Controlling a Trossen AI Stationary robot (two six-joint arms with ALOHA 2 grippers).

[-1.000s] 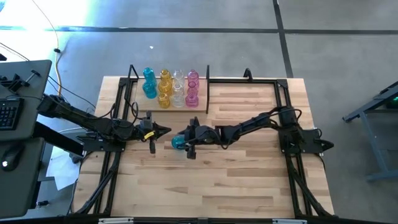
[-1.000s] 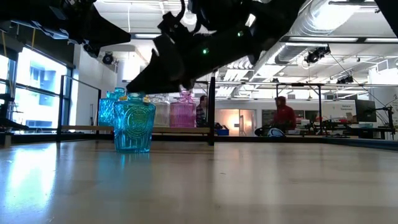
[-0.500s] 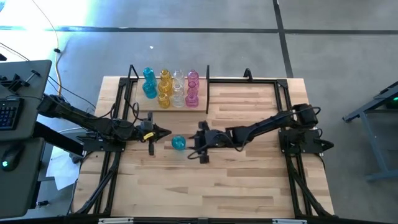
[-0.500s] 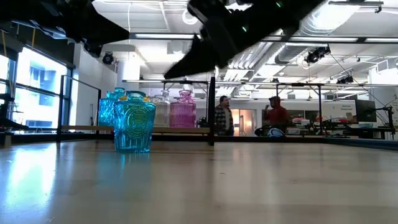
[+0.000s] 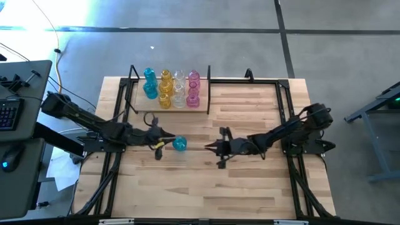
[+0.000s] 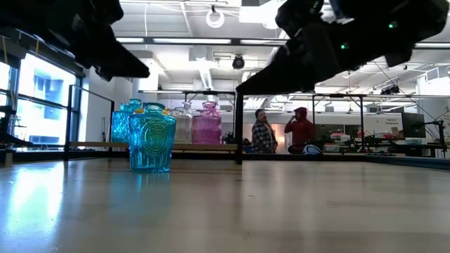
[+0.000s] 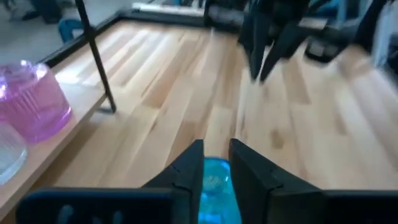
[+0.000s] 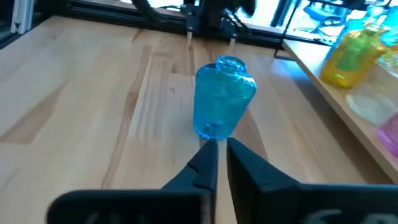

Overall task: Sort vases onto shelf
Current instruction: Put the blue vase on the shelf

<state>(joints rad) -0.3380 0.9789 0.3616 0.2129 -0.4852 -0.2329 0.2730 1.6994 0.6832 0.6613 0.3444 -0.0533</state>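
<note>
Blue vase (image 5: 179,144) stands mid-frame on the worktop (image 5: 250,187): glass, rigid, slick, breakable. My left hand (image 5: 167,138), narrowly parted, should pinch its neck; right hand (image 5: 208,147) closed, empty.

No readable text, label or number shows on anything in view

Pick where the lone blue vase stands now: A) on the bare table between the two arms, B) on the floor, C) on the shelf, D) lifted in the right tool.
A: the blue vase stands upright on the table, apart from the shelf.
</note>
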